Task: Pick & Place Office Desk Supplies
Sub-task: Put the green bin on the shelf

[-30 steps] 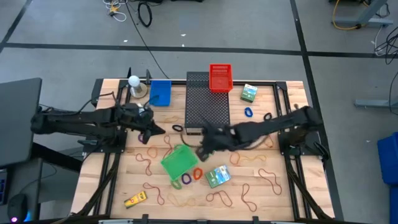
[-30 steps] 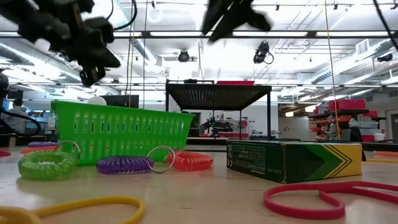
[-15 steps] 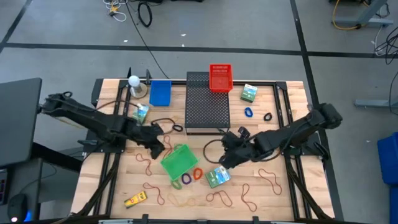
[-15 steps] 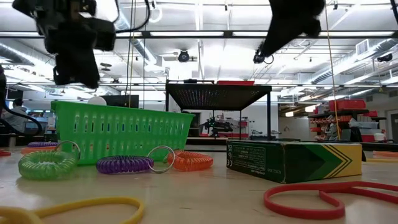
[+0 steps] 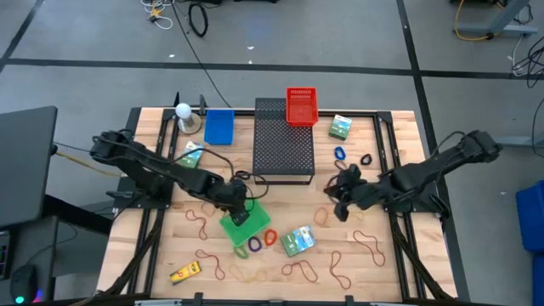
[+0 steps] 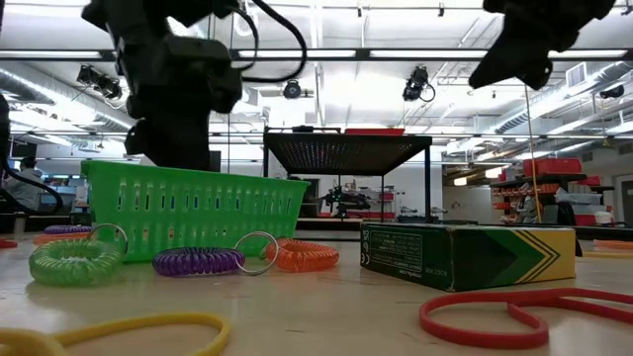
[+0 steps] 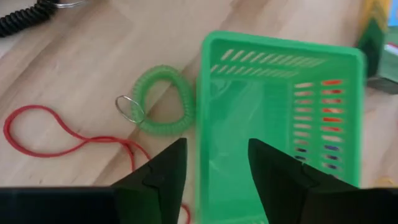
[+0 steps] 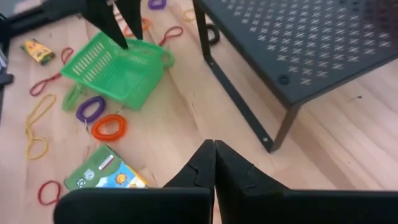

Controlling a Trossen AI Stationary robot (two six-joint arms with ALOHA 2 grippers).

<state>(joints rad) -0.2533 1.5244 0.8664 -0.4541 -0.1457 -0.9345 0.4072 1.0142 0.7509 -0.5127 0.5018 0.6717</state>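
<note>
My left gripper [image 5: 240, 211] [image 7: 214, 177] hangs open over the left rim of a green basket [image 5: 246, 223] [image 7: 280, 106]; that rim shows between the fingers. A green coil ring [image 7: 163, 107] and a red rubber band [image 7: 62, 140] lie beside the basket. Purple [image 8: 91, 107] and orange rings [image 8: 109, 127] and a green printed box [image 5: 297, 240] rest on the table near it. My right gripper [image 5: 337, 200] [image 8: 214, 163] is shut and holds nothing, above the table to the right of the black mesh box [image 5: 285, 140]. My left gripper points down over the green basket's rim [image 7: 202, 118], one finger on either side of it. I cannot tell whether the fingers touch the rim.
A red basket [image 5: 301, 106] sits on the mesh box's far end, a blue container [image 5: 218, 126] to its left. More green boxes [image 5: 340, 127] [image 5: 192, 155], blue [image 5: 340, 154] and black rings [image 5: 365, 159], a yellow item [image 5: 184, 272] and many rubber bands lie scattered.
My left gripper has gone toward the table's right and near edges, from the left of the mesh box to over the green basket, and has opened. My right gripper has drawn back toward the right edge, away from the basket, and has shut.
</note>
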